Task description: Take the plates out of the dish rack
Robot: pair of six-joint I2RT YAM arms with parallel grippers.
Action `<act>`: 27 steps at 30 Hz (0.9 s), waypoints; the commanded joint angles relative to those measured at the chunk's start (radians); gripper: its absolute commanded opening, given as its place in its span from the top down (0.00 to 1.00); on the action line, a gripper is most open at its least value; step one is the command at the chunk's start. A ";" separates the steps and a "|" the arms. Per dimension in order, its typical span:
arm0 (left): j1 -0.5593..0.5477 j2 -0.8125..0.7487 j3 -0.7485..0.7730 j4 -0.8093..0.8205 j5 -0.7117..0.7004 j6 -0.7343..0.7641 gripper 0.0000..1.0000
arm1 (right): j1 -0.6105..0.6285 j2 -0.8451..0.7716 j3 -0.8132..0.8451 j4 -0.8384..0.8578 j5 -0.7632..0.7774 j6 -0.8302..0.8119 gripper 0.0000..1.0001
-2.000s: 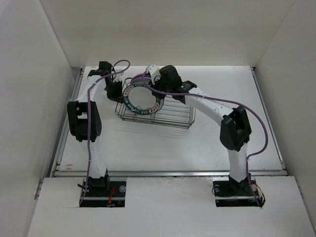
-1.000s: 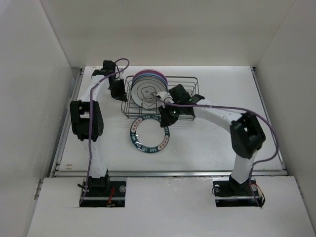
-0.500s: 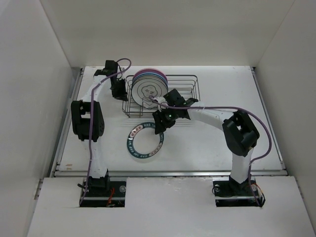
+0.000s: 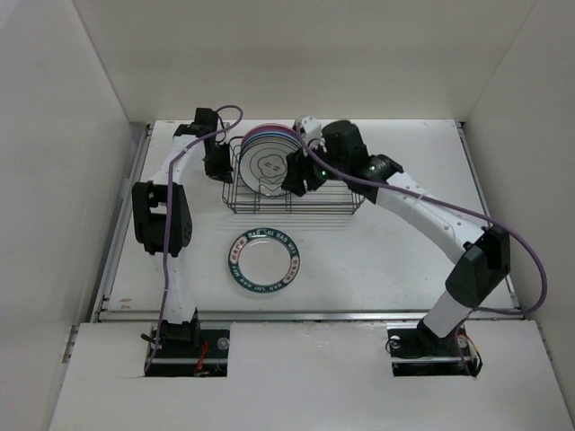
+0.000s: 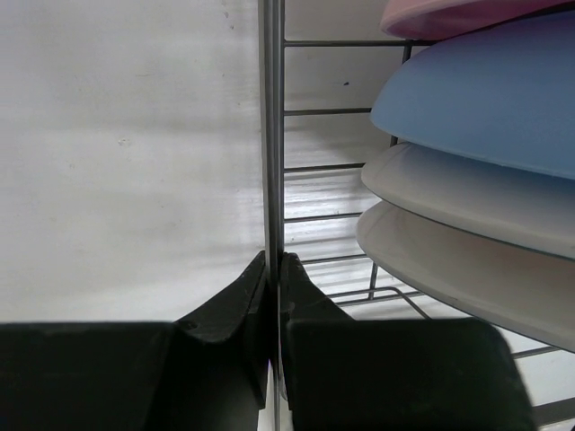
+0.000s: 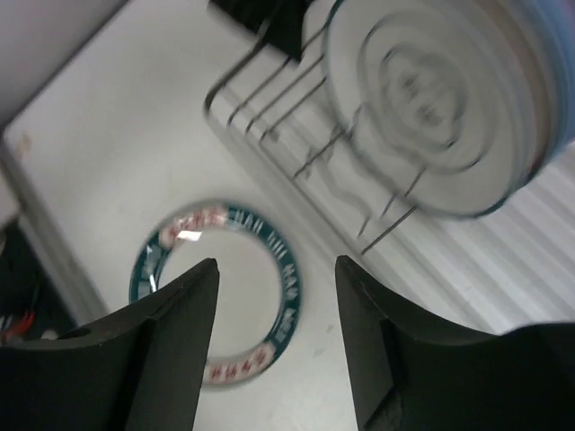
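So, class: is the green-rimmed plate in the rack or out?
Out: the plate lies flat on the table, apart from the dish rack.

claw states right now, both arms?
Left claw: closed on the dish rack edge wire.
Right claw: open, holding nothing.

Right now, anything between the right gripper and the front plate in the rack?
Nothing solid. The right gripper, open, hangs beside the front plate. Wires of the dish rack cross only the plate's lower part, so its top rim looks free. The left gripper clamps the rack's left-side wire, off that path.
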State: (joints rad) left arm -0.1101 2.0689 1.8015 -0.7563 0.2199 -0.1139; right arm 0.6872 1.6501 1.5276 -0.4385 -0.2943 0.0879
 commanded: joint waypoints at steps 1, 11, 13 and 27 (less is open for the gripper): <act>-0.019 -0.012 0.079 -0.002 -0.050 0.037 1.00 | -0.067 0.106 0.129 0.063 0.139 0.004 0.41; -0.019 0.006 0.102 -0.014 -0.059 0.046 1.00 | -0.135 0.419 0.423 0.089 0.175 -0.049 0.50; -0.019 0.007 0.102 -0.014 -0.059 0.046 1.00 | -0.135 0.451 0.448 0.089 0.166 -0.050 0.52; -0.019 0.016 0.102 -0.023 -0.059 0.019 1.00 | -0.135 0.286 0.327 0.234 0.276 -0.050 1.00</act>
State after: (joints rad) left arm -0.1173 2.1010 1.8595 -0.7685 0.1944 -0.0761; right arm 0.5667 2.1147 1.8816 -0.3416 -0.1158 -0.0483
